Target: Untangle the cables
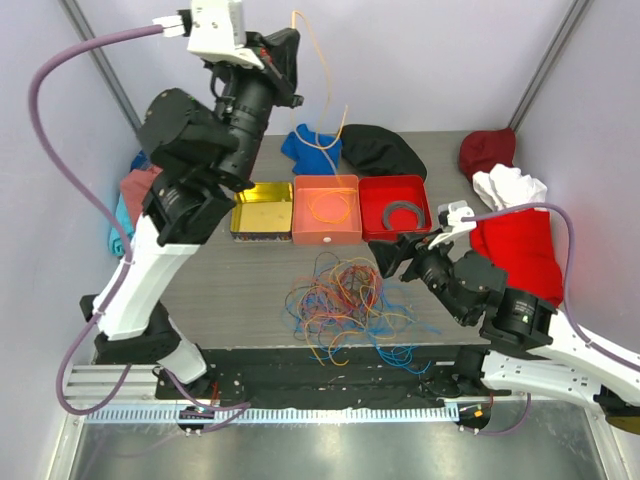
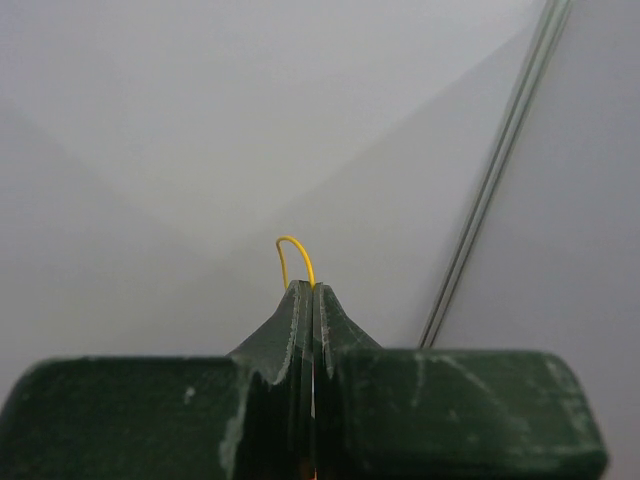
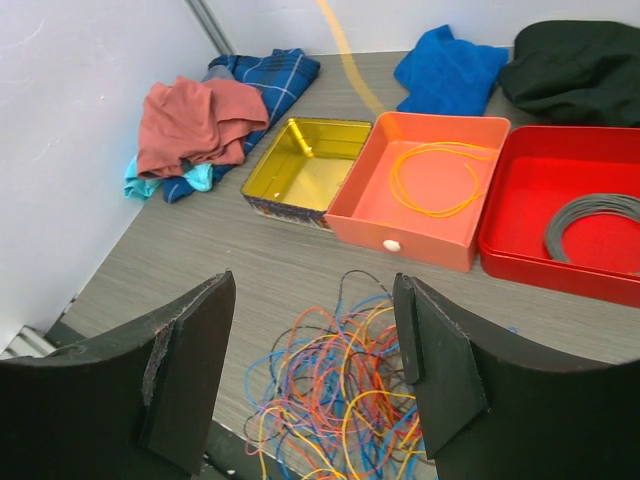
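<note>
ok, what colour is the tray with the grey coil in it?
Red. The tray holding the grey coil shows best in the right wrist view.

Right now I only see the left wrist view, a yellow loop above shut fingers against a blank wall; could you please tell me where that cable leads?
Observer: That cable hangs from the left fingers down towards the orange tray, where an orange coil lies.
Operator: Thanks; is the tangle beneath it?
Observer: No, the tangle lies on the table in front of that tray.
Operator: And the right arm?
Observer: The right fingers stand open beside that tangle, holding nothing.
</note>
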Controlling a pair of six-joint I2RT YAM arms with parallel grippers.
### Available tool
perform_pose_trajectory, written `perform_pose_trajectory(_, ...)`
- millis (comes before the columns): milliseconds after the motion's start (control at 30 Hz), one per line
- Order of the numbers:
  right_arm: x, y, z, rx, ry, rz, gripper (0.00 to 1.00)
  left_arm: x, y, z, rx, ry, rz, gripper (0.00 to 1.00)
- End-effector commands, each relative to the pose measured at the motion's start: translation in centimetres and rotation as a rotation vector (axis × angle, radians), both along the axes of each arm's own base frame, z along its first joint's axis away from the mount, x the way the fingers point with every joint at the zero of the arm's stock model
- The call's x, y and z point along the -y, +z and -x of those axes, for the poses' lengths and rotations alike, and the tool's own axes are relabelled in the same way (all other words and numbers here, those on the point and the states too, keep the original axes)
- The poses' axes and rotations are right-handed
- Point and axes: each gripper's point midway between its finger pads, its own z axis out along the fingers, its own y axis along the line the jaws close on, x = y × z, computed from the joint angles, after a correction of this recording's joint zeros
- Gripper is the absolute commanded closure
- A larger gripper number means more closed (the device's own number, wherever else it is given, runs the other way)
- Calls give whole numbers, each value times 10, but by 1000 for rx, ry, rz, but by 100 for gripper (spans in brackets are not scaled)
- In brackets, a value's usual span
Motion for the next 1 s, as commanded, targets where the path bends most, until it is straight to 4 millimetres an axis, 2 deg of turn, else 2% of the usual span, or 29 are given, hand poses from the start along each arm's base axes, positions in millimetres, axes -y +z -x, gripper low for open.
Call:
perform_pose_trajectory(0, 18, 19, -1, 34, -54, -22, 28, -14, 4, -14, -19, 56, 42, 100)
perform_pose_trajectory(133, 25, 20, 0, 40, -67, -19, 28, -11, -21, -46, -86, 63, 53, 100)
perform_pose_trajectory(233, 31, 20, 0, 46, -80, -9, 27, -12, -30, -60, -106, 56, 81, 100)
perform_pose_trajectory(433, 35, 18, -2, 55, -99, 14, 27, -5, -31, -73, -99, 48, 77, 100)
perform_pose_trajectory(733, 35, 25, -3, 75, -99, 34, 27, -9, -5, -71, -29, 43, 127, 100)
perform_pose_trajectory(967, 39, 37, -2, 97, -98, 27, 27, -31, 27, -51, 66, 56, 193, 100)
